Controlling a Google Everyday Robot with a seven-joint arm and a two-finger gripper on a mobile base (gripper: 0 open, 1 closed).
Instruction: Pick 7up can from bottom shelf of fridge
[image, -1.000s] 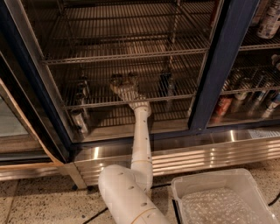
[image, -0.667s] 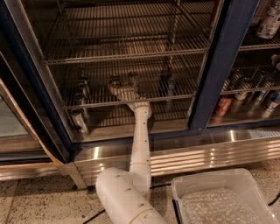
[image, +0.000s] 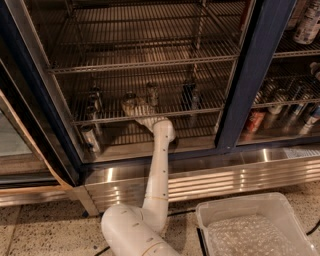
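My gripper (image: 134, 107) reaches onto the bottom shelf of the fridge (image: 250, 75), under the front rail of the shelf above (image: 205, 104), left of centre. A small silvery can, which I take for the 7up can (image: 131, 96), is held upright in the gripper's fingers, partly hidden by them. A second silvery can (image: 151, 93) stands just right of it. My white arm (image: 159, 170) rises from the floor through the open door.
A dark can (image: 189, 95) stands further right on the same shelf and two cans (image: 94, 98) at the left. One can (image: 90, 138) stands at the front of the left row. Several drinks (image: 280, 100) fill the right compartment. A clear plastic bin (image: 250, 230) sits on the floor at right.
The gripper has moved back toward the front rail with one silvery can, so a second one now shows behind it.
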